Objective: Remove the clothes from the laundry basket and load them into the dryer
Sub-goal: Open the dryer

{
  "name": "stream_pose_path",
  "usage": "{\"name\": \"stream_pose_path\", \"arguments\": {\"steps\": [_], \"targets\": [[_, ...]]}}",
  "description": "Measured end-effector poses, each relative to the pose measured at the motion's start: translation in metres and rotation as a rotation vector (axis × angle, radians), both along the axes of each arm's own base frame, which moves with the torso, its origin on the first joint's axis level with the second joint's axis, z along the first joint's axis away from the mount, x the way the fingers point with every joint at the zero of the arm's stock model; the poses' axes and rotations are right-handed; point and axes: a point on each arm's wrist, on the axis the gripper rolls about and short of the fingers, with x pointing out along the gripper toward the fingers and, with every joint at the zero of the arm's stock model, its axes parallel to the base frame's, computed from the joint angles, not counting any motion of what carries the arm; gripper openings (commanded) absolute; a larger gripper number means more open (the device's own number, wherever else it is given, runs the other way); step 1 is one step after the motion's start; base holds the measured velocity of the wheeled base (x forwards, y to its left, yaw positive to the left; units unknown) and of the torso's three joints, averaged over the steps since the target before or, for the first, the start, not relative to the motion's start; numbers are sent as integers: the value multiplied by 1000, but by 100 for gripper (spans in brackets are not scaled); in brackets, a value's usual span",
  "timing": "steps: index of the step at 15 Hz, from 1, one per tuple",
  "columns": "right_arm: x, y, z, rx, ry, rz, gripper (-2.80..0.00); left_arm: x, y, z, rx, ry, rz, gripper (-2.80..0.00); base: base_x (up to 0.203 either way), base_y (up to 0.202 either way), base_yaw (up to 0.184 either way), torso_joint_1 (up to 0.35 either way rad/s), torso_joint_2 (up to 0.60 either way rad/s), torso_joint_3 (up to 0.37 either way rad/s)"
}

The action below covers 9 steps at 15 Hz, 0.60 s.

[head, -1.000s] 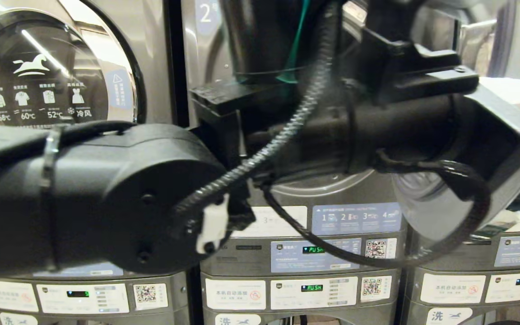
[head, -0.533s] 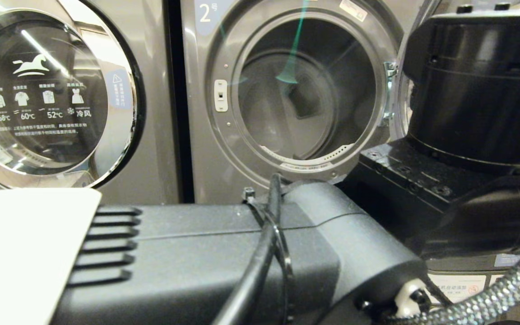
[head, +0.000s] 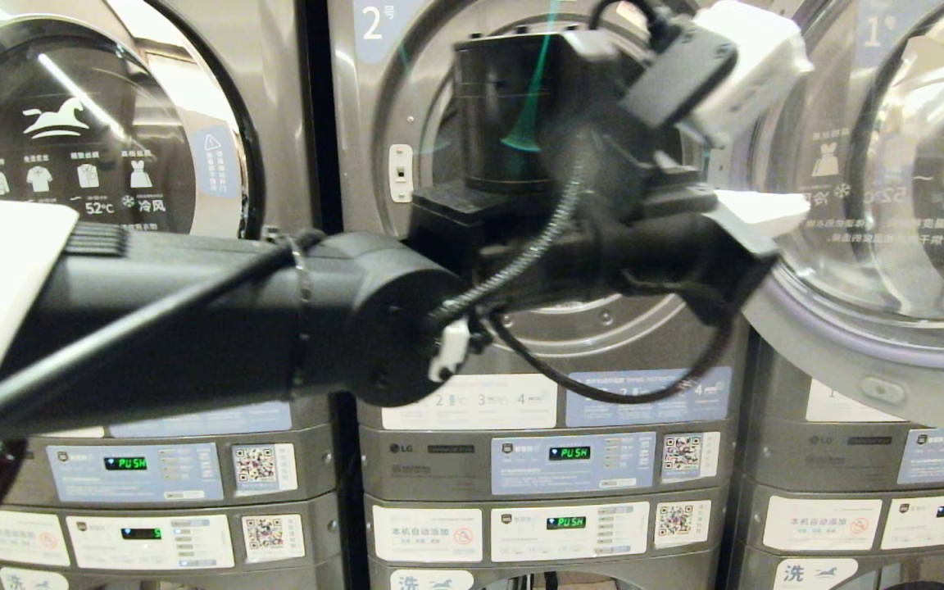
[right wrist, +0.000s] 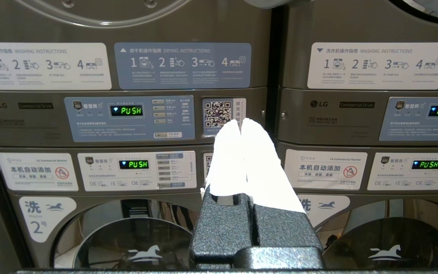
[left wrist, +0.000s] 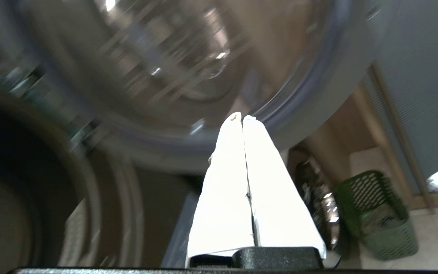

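The dark grey LG commercial dryer [head: 374,270], its number plate reading 2, stands with its big round chrome-ringed glass door [head: 882,246] swung wide to the side of its mouth. The left arm crosses in front of that mouth, so the drum is mostly hidden and no garment shows inside. Judging by this, loading is either unstarted or between trips.

Only the left wrist view shows the dark green lattice-walled plastic laundry basket [left wrist: 375,213], on the floor well below and off to the side of the dryer's door, with dim contents inside.

The left pincer [left wrist: 243,118] is closed tip to tip, empty, near the door's rim. The right pincer [right wrist: 240,122], likewise closed and empty, hangs before the dryer's control panels.
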Motion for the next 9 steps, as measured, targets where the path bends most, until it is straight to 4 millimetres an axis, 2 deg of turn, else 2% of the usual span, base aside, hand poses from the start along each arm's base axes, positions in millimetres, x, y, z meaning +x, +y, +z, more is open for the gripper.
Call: {"name": "stream_pose_path", "arguments": {"steps": [2, 4, 6, 7, 9], "targets": [[0, 0, 0, 0, 0, 0, -280, 27, 60, -6, 46, 36, 126, -280, 0, 0, 0, 0, 0, 0], [0, 0, 0, 0, 0, 1, -280, 30, 126, -15, 90, 95, 257, -280, 0, 0, 0, 0, 0, 0], [0, 0, 0, 0, 0, 0, -280, 7, 191, -26, 109, 179, 385, -280, 0, 0, 0, 0, 0, 0], [0, 0, 0, 0, 0, 0, -280, -16, 220, -33, 107, 228, 445, -280, 0, 0, 0, 0, 0, 0], [0, 0, 0, 0, 0, 0, -280, -70, 265, -49, 90, 311, 543, -280, 0, 0, 0, 0, 0, 0]]}}
